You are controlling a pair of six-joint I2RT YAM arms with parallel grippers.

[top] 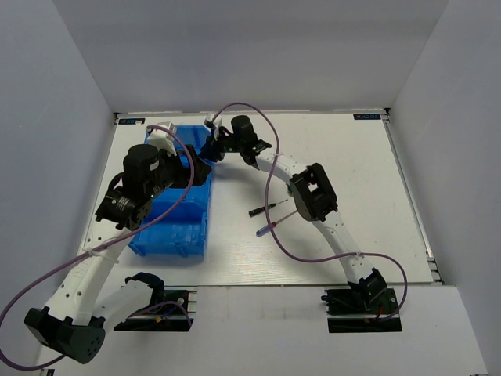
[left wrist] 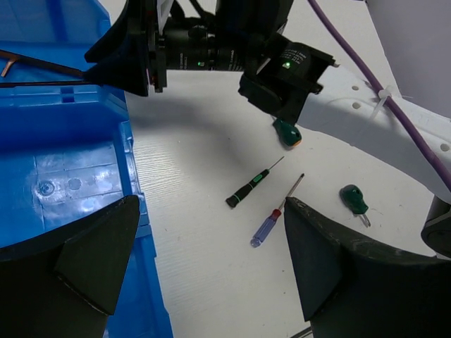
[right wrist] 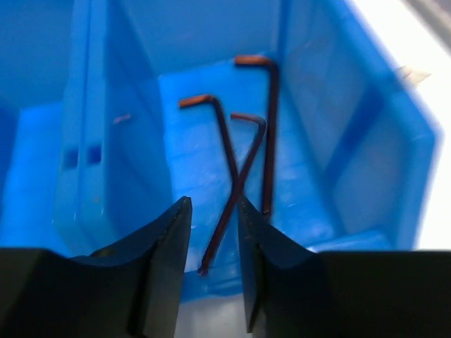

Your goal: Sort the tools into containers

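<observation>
The blue bin stands at the left of the table. Three dark hex keys lie in its far compartment, two of them crossed. My right gripper hangs just above them, jaws a little apart, holding nothing; it also shows in the top view. My left gripper is wide open and empty over the bin's right rim. On the table lie a slim green screwdriver, a purple one, an orange-ended stubby one and a green stubby one.
The right arm arches over the table's middle, above the screwdrivers, with its purple cable looping around. White walls enclose the table on three sides. The bin's near compartments show nothing inside.
</observation>
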